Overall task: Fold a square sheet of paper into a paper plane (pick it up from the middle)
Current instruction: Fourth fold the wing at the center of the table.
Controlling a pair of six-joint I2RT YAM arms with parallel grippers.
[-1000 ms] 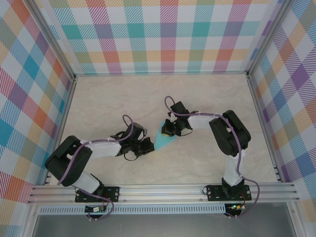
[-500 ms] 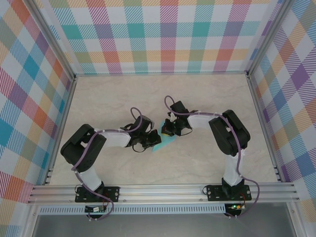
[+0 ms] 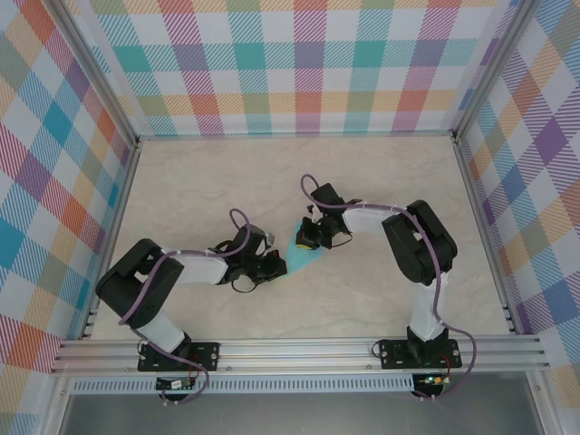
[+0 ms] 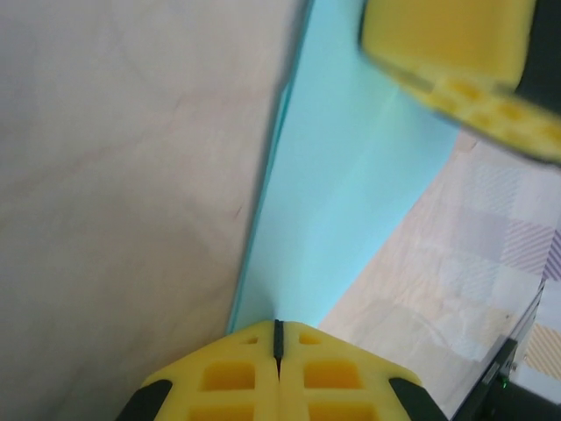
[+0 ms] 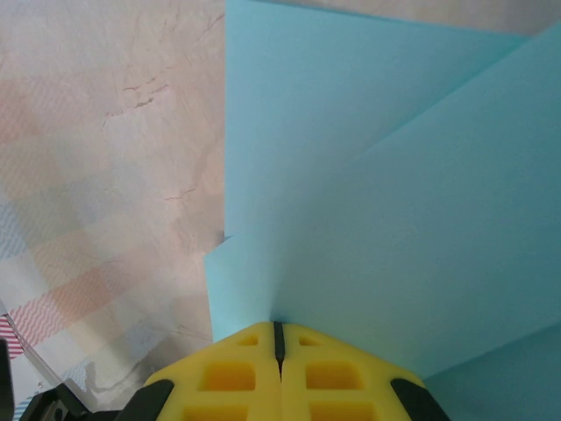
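Note:
The turquoise square sheet of paper [image 3: 299,257] lies on the table, folded into a pointed paper plane shape with its tip toward the lower left. My left gripper [image 3: 275,266] is shut, its tips set on the narrow pointed end [image 4: 279,326] of the paper [image 4: 351,175]. My right gripper [image 3: 306,240] is shut too, its tips [image 5: 279,326] resting on the wide end, where overlapping folded layers of paper [image 5: 377,175] spread away from it. A yellow right fingertip [image 4: 447,44] shows at the top of the left wrist view.
The beige marbled table [image 3: 227,181] is ringed by checked walls [image 3: 299,63] with metal rails [image 3: 299,353] along the near edge. Both arms reach inward and meet near the table's middle.
My left gripper slid up and to the right over the paper, then came back down-left to its pointed end, uncovering more turquoise. The right gripper has barely moved.

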